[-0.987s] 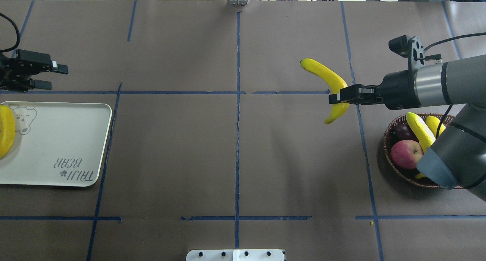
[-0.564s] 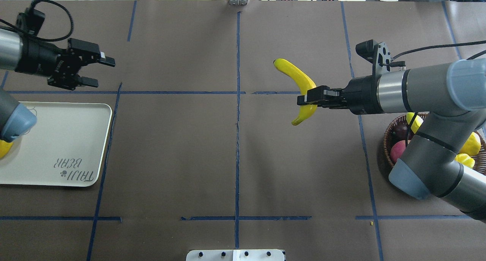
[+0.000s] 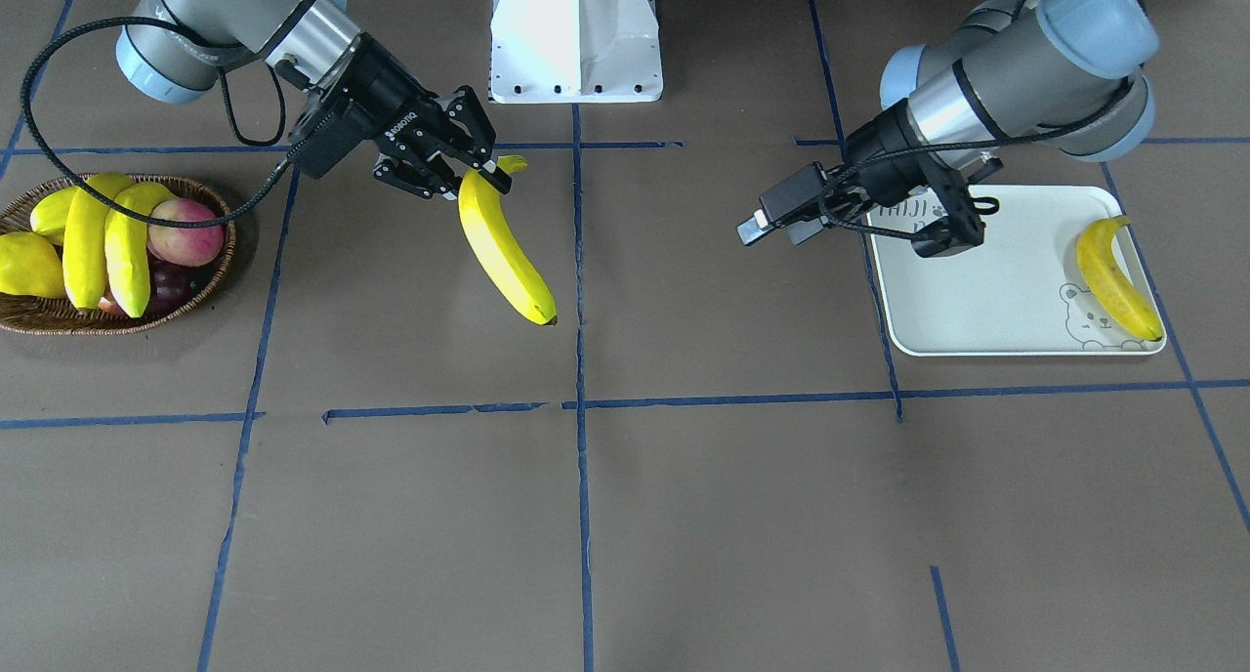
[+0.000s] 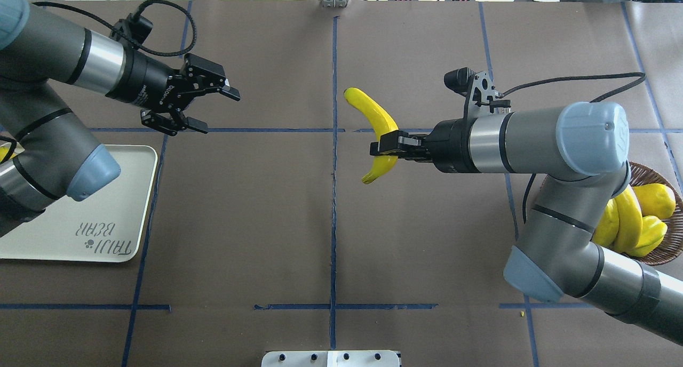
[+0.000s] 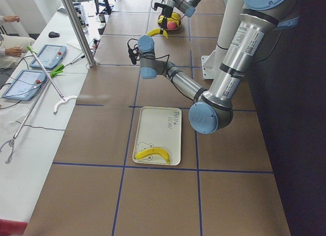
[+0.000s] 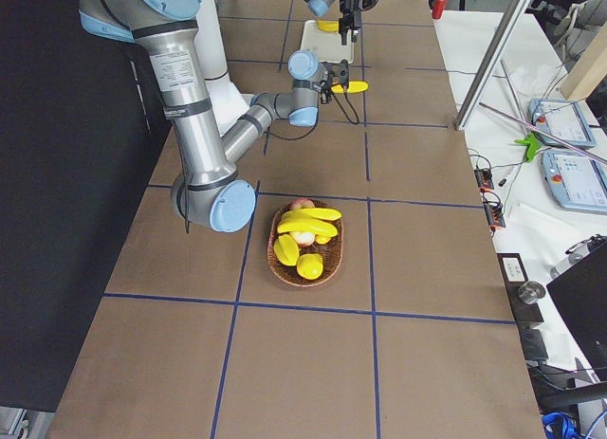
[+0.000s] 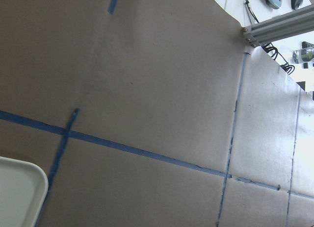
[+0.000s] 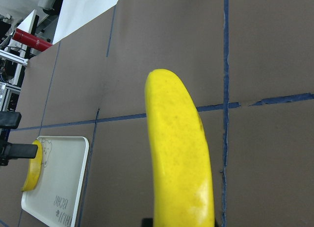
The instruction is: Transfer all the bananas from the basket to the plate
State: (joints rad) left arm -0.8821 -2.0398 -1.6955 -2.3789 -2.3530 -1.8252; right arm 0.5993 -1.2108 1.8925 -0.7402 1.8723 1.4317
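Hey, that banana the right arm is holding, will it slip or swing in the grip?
Probably stiff: the banana juts from the right end effector without drooping. Its glossy skin looks slippery, and gripped near one end, it might pivot under its long free part.

Glossy smooth banana [image 4: 380, 126]; woven wicker basket [image 3: 29, 313]; matt brown paper table cover [image 4: 267, 223].

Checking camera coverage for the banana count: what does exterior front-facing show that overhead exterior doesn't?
Front-facing only: the whole placed banana lying on the plate by the bear outline, and the apple in the basket. Overhead, the arms cover most of this.
Overhead only: the full TAIJI BEAR lettering, which the left gripper partly hides from the front.
Both: the right gripper shut on the held banana near the centre tape line, and the left gripper open near the plate.
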